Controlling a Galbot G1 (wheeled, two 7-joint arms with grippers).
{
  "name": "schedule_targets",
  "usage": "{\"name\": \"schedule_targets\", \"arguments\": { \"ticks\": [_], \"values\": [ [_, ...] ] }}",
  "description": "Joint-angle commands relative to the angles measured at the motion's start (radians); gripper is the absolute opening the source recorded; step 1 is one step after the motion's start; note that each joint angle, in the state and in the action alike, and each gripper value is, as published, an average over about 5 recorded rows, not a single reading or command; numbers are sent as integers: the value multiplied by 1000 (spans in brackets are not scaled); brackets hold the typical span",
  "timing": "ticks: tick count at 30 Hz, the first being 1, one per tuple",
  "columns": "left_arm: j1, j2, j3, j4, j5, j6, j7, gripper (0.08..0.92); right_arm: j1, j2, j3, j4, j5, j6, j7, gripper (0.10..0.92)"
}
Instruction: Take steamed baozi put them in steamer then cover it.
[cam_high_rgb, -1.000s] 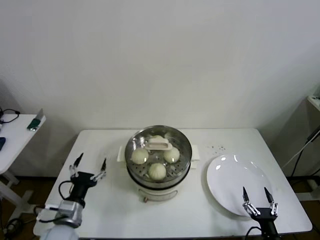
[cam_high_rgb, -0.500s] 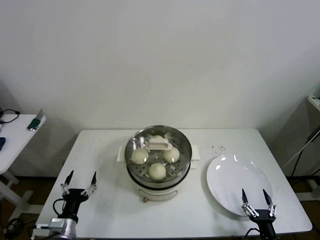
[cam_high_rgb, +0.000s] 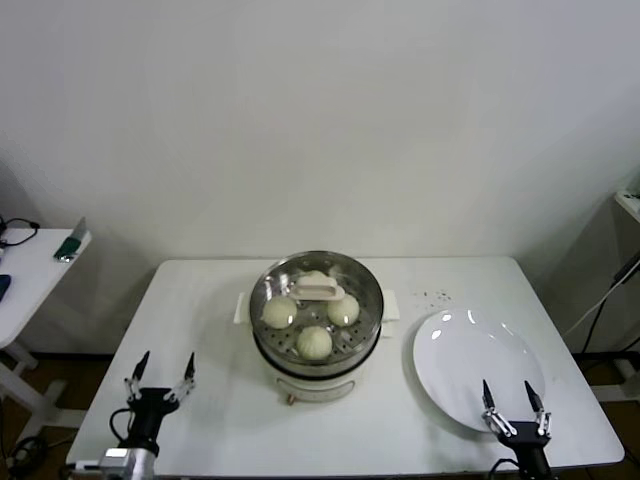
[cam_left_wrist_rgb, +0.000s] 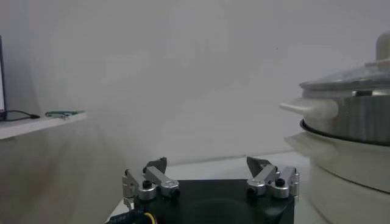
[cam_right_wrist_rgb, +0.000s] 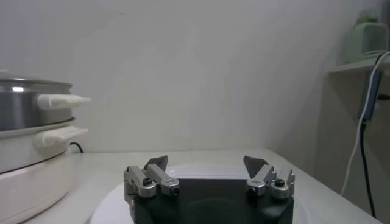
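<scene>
The steel steamer (cam_high_rgb: 316, 318) stands on its cream pot base at the table's middle. The clear glass cover (cam_high_rgb: 318, 292) with a cream handle lies on it. Under the glass I see several cream-white baozi (cam_high_rgb: 315, 342). My left gripper (cam_high_rgb: 160, 370) is open and empty near the table's front left edge, well apart from the pot. My right gripper (cam_high_rgb: 511, 400) is open and empty over the near edge of the white plate (cam_high_rgb: 470, 365). The steamer also shows in the left wrist view (cam_left_wrist_rgb: 350, 115) and in the right wrist view (cam_right_wrist_rgb: 30, 109).
The white table (cam_high_rgb: 210, 300) ends close behind both grippers. A side table (cam_high_rgb: 30, 265) with small items stands at the far left. Cables hang at the right past the table edge.
My left gripper has drawn back toward the front left edge of the table and dropped lower in view. The right gripper has barely moved. The steamer and cover are unchanged.
</scene>
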Motion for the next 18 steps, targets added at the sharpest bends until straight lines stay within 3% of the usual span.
{"name": "schedule_targets", "arguments": {
  "ticks": [1,18],
  "values": [
    [6,0,3,14,-8,-23,1,823,-2,1,-1,7,0,-12,-2,823],
    [5,0,7,7,-8,-27,5,823,-6,3,-1,15,-1,-22,-2,823]
  ]
}}
